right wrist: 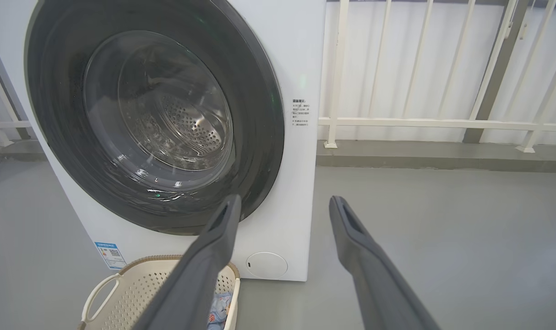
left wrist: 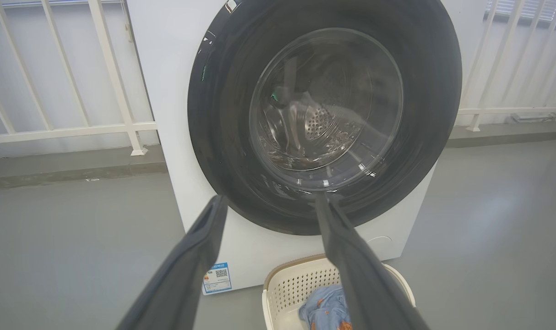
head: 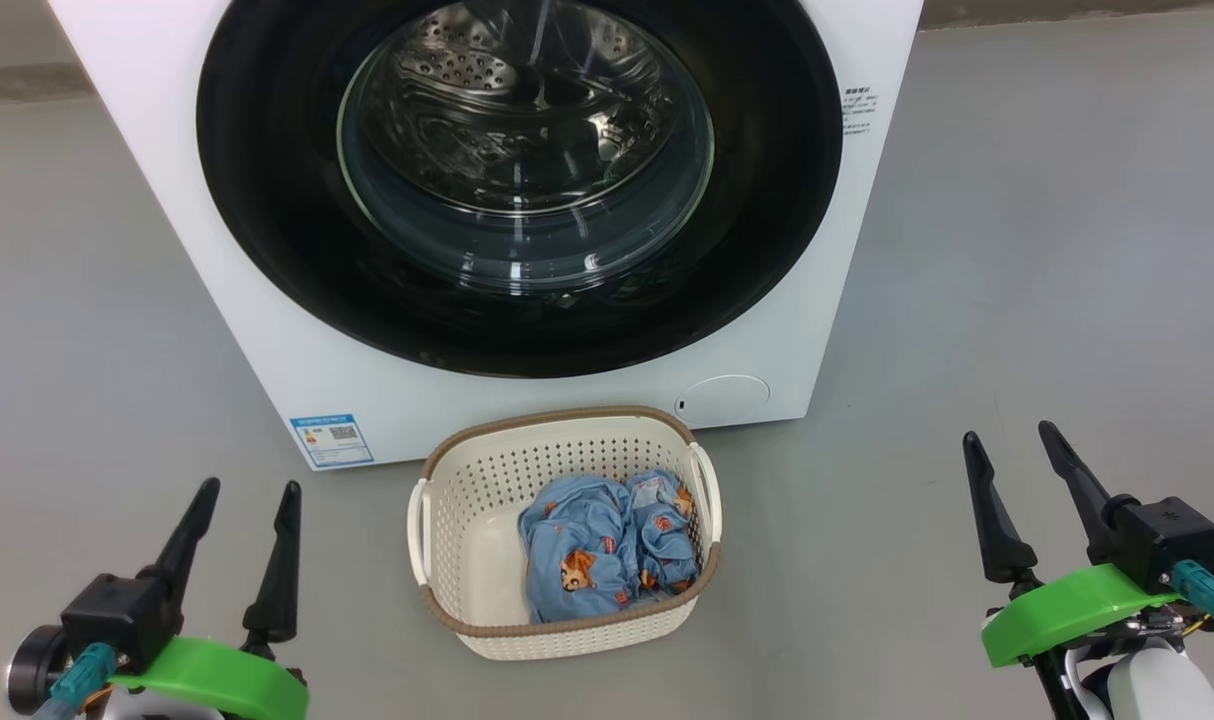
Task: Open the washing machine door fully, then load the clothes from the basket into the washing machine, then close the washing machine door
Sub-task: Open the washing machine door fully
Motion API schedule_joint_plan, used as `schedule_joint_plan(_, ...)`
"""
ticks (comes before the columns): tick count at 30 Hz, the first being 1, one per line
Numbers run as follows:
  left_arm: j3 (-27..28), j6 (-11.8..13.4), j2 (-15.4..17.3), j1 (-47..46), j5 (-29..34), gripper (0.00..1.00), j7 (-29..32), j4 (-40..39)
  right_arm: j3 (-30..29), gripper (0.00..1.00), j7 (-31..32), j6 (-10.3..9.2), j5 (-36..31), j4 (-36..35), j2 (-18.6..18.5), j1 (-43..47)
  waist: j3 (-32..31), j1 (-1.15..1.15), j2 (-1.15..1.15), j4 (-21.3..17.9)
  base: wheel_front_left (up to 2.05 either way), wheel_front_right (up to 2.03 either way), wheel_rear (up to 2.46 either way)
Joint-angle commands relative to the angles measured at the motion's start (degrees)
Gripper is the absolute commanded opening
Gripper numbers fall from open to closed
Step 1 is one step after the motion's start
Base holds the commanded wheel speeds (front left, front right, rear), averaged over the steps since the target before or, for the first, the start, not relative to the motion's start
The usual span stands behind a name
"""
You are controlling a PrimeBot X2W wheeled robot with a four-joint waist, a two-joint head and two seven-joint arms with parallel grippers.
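White wrist-view railing [left wrist: 76,131] behind washing machine [left wrist: 168,91]

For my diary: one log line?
round black-rimmed glass door shut | cream perforated basket holds blue clothes | left gripper open | right gripper open

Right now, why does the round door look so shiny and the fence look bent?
Head view: the washing machine door glass mirrors light as bright streaks. Right wrist view: the wide lens bows the white railing. Left wrist view: the left pincer, so close, looks soft and blurred.
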Motion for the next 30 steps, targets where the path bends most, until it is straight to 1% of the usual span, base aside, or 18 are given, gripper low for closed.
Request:
schedule_joint_plan(1,2.15,-0.14,1.34,-2.82,0.18,1.00,-0.37,-1.01,0.97,1.00,-0.69,-0.06,0.40,-1.31,-0.10,-2.36,0.04,0.00,0.00,0.02,0.00,0.00,0.00)
schedule_joint_plan(11,2.29,-0.14,1.41,-2.93,0.26,1.00,-0.37,-1.05,1.03,1.00,-0.69,-0.06,1.15,-1.02,-0.15,-2.55,0.13,0.00,0.00,0.05,0.00,0.00,0.00)
schedule_joint_plan(18,2.41,-0.14,1.47,-3.03,2.21,1.00,-0.37,-1.32,0.75,1.00,-0.69,-0.06,0.64,-1.33,-0.02,-2.61,0.22,0.00,0.00,0.03,0.17,0.17,-0.33)
schedule_joint_plan(23,2.70,-0.14,1.39,-3.08,2.33,1.00,-0.37,-1.41,0.45,1.00,-0.69,-0.06,0.54,-1.40,0.10,-2.42,0.30,0.00,0.00,0.09,0.63,0.63,-1.26)
schedule_joint_plan(30,2.81,-0.14,1.29,-3.08,2.25,1.00,-0.37,-1.27,0.27,1.00,-0.69,-0.06,0.38,-1.39,0.17,-2.27,0.44,0.00,0.00,0.01,1.03,1.03,-2.06)
